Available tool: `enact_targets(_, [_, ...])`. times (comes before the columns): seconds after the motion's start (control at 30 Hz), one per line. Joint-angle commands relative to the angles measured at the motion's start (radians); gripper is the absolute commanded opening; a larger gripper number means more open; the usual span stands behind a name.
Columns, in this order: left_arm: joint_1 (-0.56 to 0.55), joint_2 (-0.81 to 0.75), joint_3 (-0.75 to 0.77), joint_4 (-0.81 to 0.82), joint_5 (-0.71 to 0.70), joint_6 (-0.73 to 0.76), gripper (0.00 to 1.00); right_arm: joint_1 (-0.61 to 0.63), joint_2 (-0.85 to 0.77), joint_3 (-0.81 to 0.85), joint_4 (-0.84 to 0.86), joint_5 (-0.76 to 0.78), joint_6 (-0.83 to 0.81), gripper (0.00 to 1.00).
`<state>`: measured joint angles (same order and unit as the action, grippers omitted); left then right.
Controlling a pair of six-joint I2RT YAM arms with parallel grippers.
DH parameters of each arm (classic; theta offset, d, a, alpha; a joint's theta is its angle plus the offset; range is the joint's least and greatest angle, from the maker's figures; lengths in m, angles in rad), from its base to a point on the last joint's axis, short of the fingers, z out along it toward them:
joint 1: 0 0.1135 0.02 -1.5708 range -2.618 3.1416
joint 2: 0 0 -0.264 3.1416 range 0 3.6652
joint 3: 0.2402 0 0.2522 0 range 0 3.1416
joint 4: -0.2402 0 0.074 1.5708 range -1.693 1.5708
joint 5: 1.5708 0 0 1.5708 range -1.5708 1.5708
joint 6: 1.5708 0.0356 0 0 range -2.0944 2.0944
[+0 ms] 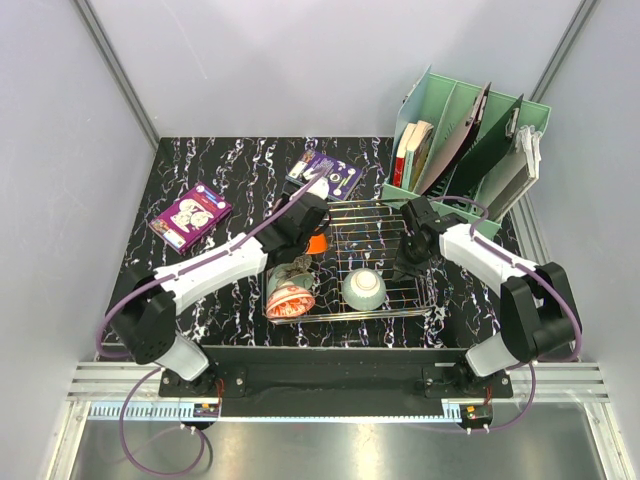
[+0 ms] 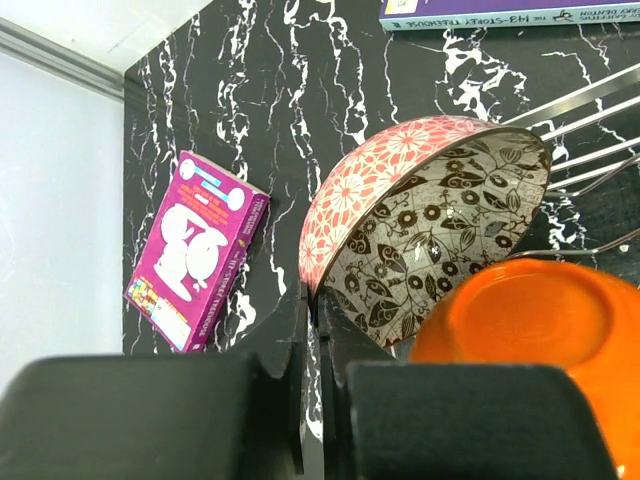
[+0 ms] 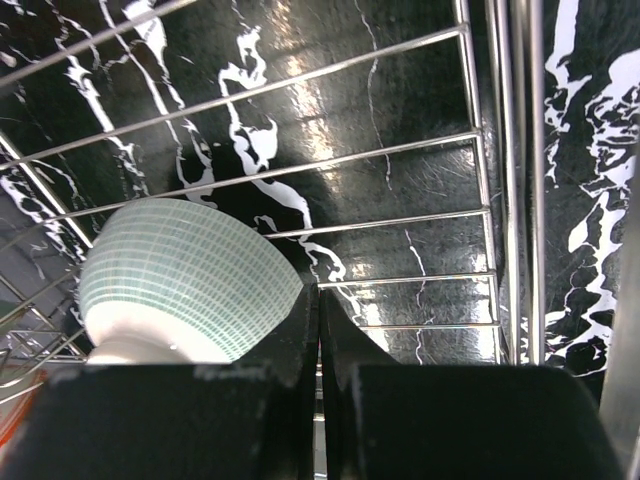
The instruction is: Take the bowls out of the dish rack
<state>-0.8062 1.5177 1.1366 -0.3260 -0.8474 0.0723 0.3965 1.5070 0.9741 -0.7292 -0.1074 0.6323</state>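
Left gripper (image 2: 312, 310) is pinched shut at the tilted floral bowl's (image 2: 400, 190) lower rim, perhaps nipping it. The orange bowl (image 2: 540, 320) leans alongside, propped in the dish rack (image 1: 375, 203). Right gripper (image 3: 320, 300), closed and empty, hovers beside the celadon bowl (image 3: 180, 270).

- Black marble-look table (image 1: 230, 170) with white veining.
- Chrome wire dish rack (image 1: 385, 235) stands at the centre, near the front edge.
- Mint-green file organizer (image 1: 455, 120) stands at the far right corner.
- Purple book (image 1: 328, 176) lies flat just behind the rack.
- Magenta book (image 1: 190, 216) lies flat at left, well apart.
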Motion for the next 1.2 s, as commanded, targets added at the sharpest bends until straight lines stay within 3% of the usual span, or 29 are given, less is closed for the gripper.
enact_targets(0.0, [-0.013,0.025,0.058,0.110,-0.035,0.006,0.00,-0.007,0.007,0.049,0.010,-0.005,-0.016,0.00])
enact_targets(0.73, [0.015,0.018,0.098,0.228,-0.173,0.121,0.00,-0.007,0.027,0.071,0.004,-0.005,-0.039,0.00])
enact_targets(1.17, [0.036,-0.016,0.141,0.157,-0.174,0.086,0.00,-0.005,0.048,0.106,0.001,-0.009,-0.052,0.00])
